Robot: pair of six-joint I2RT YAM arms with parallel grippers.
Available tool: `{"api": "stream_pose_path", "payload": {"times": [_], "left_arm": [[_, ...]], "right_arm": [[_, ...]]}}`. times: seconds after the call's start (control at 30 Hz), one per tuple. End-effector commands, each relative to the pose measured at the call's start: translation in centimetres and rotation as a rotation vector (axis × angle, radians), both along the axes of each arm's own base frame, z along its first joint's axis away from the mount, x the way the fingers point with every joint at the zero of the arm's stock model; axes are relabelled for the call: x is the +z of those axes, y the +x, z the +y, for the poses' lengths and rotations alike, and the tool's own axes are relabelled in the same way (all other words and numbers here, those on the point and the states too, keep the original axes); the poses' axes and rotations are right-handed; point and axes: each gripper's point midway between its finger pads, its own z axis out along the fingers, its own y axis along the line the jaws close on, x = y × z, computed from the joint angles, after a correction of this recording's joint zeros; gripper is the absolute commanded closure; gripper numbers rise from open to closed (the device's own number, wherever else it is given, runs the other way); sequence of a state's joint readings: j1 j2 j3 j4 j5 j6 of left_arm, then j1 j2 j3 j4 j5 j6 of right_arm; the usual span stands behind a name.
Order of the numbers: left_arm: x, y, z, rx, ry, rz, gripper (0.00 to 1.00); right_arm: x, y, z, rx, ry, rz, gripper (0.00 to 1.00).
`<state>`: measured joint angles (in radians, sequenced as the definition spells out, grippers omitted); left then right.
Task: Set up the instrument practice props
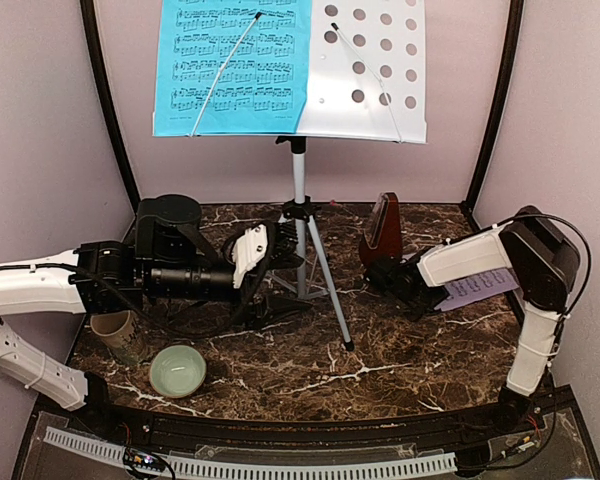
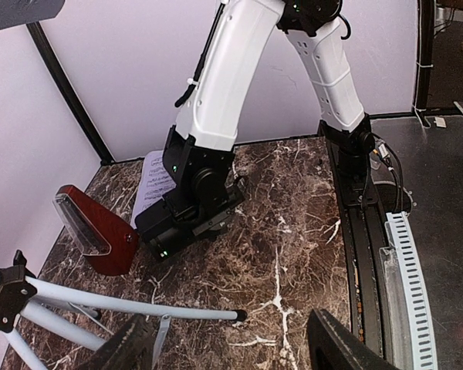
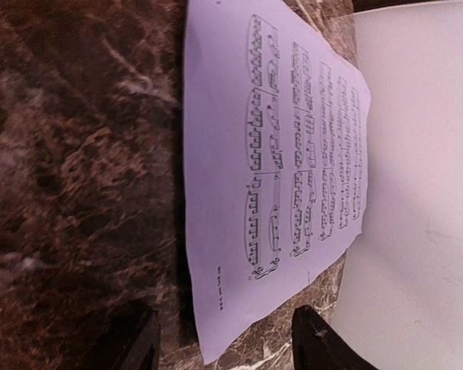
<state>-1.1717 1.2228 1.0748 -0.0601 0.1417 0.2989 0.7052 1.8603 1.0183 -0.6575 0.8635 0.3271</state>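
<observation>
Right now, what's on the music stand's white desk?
A blue sheet-music page covers the left half, a wire arm lying across it. The desk's right half is bare. The page hides the desk behind it; the top is out of frame.

Soft, even light from above fills the scene, with faint sheen on the marble desk [image 1: 400, 350]. Close up, the lilac page [image 3: 239, 154] reads sharp; the right pincer [image 3: 228, 343] is dark, unfocused.
</observation>
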Motion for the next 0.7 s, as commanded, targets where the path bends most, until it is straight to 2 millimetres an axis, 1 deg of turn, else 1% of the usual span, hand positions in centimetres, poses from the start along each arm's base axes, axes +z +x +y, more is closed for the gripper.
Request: {"api": "stream_pose_path", "payload": {"times": [0.0, 0.1, 0.27, 0.33, 0.4, 0.5, 0.53, 0.6, 0.67], "left_arm": [[1.5, 0.0, 0.1, 0.001, -0.043, -0.01, 0.29], [1.8, 0.2, 0.3, 0.006, -0.045, -0.015, 0.29], [2.1, 0.3, 0.4, 0.01, -0.051, -0.02, 0.29], [2.1, 0.3, 0.4, 0.009, -0.053, -0.019, 0.29], [2.1, 0.3, 0.4, 0.008, -0.055, -0.02, 0.29], [2.4, 0.3, 0.3, 0.006, -0.06, -0.025, 0.29], [2.4, 0.3, 0.3, 0.006, -0.062, -0.026, 0.29], [2.5, 0.4, 0.3, 0.007, -0.063, -0.024, 0.3], [2.5, 0.4, 0.3, 0.007, -0.064, -0.023, 0.3]], "right_arm": [[-2.9, -0.9, -1.2, 0.004, -0.113, 0.082, 0.43], [-3.9, -0.8, -1.7, 0.006, -0.155, 0.099, 0.51], [-5.2, -0.5, -3.2, -0.015, -0.167, 0.129, 0.54], [-5.6, -0.4, -4.0, -0.032, -0.162, 0.145, 0.57], [-5.7, -0.2, -4.1, -0.033, -0.161, 0.146, 0.61], [-5.7, 0.3, -3.7, -0.017, -0.14, 0.148, 0.77], [-5.6, 0.5, -3.4, -0.012, -0.124, 0.151, 0.87], [-5.5, 0.9, -2.7, -0.009, -0.092, 0.154, 1.0], [-4.9, 1.4, -1.8, -0.002, -0.053, 0.145, 1.0]]}}
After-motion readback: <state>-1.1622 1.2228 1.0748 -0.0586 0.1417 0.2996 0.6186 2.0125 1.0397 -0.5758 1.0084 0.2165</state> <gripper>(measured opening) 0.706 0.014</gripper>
